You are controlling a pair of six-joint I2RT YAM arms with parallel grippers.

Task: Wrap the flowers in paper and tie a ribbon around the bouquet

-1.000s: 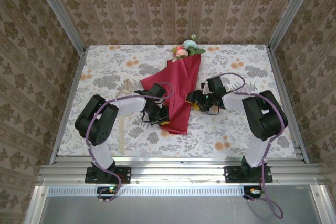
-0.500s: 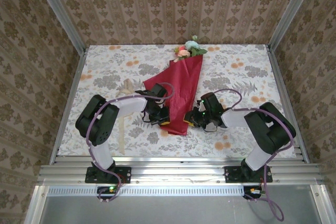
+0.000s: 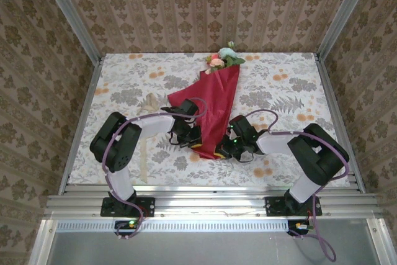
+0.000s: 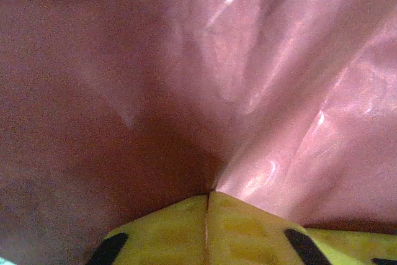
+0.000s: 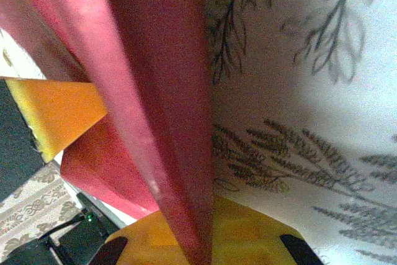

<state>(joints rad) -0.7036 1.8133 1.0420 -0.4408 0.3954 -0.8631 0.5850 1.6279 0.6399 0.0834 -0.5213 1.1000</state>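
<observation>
left gripper (image 3: 194, 144) and right gripper (image 3: 224, 149) both pinch the paper (image 3: 217, 97), so uneven pulling could tear or unroll it.

White-and-black arms (image 3: 151, 124), purple cables (image 3: 107, 175), yellow-padded hands (image 4: 208, 206).

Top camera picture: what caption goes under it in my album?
Left gripper and right gripper pinch the narrow end of the red paper bouquet, flowers poking out the far end.

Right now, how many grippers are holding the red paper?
2. The left gripper pinches the paper at its near left edge; the right gripper pinches a fold at its near right.
</observation>
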